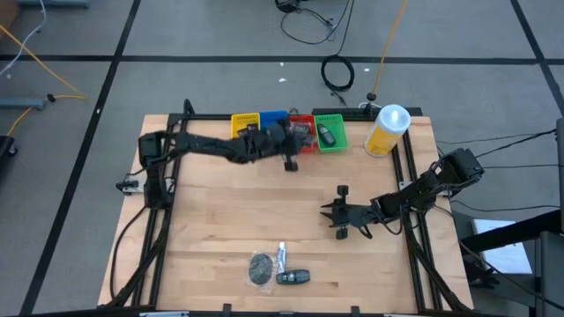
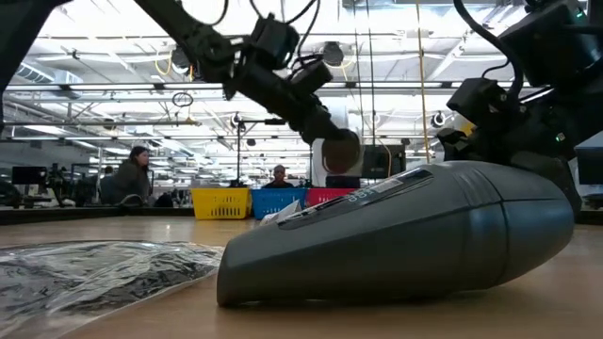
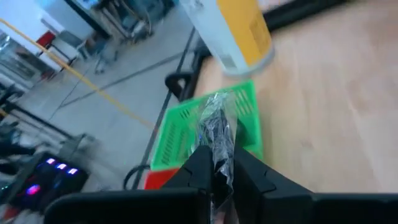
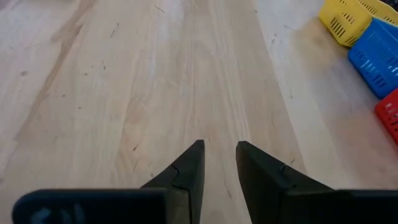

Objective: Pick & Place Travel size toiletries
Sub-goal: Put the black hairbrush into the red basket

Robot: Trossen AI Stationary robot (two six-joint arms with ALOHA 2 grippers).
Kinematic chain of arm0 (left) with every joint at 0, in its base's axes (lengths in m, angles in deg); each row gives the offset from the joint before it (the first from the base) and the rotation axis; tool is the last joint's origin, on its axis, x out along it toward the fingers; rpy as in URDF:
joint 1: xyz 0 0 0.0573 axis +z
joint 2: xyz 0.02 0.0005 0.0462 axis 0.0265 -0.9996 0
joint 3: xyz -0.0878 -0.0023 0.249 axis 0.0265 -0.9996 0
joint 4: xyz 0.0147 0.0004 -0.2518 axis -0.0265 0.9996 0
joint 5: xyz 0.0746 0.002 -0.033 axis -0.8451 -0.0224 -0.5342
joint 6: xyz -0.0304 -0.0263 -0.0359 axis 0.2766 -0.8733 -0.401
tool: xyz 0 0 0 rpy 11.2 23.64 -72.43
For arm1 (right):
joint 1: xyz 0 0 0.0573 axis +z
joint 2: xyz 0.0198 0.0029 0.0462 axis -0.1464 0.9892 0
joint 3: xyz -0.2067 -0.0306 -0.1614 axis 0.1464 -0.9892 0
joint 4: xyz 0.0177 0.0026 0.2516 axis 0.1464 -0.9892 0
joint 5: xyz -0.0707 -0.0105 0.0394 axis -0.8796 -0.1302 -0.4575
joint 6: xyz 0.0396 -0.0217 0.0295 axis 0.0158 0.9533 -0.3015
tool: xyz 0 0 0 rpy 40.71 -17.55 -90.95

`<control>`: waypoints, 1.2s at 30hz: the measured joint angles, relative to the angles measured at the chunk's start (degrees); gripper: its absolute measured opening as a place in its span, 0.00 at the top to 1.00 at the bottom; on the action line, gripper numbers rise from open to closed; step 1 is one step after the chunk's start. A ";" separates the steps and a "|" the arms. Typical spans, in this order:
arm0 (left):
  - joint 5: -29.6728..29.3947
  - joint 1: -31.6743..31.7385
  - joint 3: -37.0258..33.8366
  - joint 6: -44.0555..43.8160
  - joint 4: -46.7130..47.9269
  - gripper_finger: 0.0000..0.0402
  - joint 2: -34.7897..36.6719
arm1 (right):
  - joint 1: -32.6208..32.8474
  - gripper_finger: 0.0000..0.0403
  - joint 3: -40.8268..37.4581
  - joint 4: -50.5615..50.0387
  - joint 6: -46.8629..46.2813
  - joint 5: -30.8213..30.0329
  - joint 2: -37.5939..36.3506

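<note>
Nearest the low camera lies a dark oblong bottle (image 2: 405,235) on its side, far from the green tray (image 1: 330,132), at the opposite edge of the table. It belongs to a small cluster not yet sorted. From left to right in the high view this is a wrapped grey packet (image 1: 260,269), a pale little tube (image 1: 282,257), then that bottle. They touch or nearly touch, so each will probably need a careful pick.

The left gripper (image 3: 219,155) reaches in from the green tray's left. Its fingers are clamped on a silvery packet (image 3: 217,121), pinched at one end so the crinkled wrap points forward. From above it hangs just beside the green tray, over the neighbouring red tray (image 1: 302,123). Its wrist view looks across the green tray's mesh. Which tray it is aiming for I cannot say, but the carry looks close to a drop.

A second dark bottle (image 1: 326,135) lies inside the green tray, presumably already sorted.

The right gripper (image 1: 339,211) sits low over bare wood, well apart from the green tray on the side toward the cluster. Its fingers (image 4: 186,171) stand slightly apart with nothing between them. That pose fits an arm waiting clear of its partner's path, or set to go for the cluster.
</note>
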 joint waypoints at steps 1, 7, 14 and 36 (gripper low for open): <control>1.96 1.22 0.00 -0.61 -1.18 0.93 -0.40 | 0.00 0.79 0.00 0.00 0.02 0.00 0.00; 3.94 4.96 -0.07 3.28 -6.39 0.95 -4.02 | 0.00 0.80 0.00 0.00 0.02 0.04 0.00; -1.61 5.78 -0.09 10.19 -5.79 0.78 -5.33 | 0.00 0.80 0.00 -0.02 0.02 0.07 0.00; 10.76 7.95 -0.02 -28.25 4.12 0.38 -0.57 | -0.02 0.81 0.00 -0.01 0.00 0.11 0.00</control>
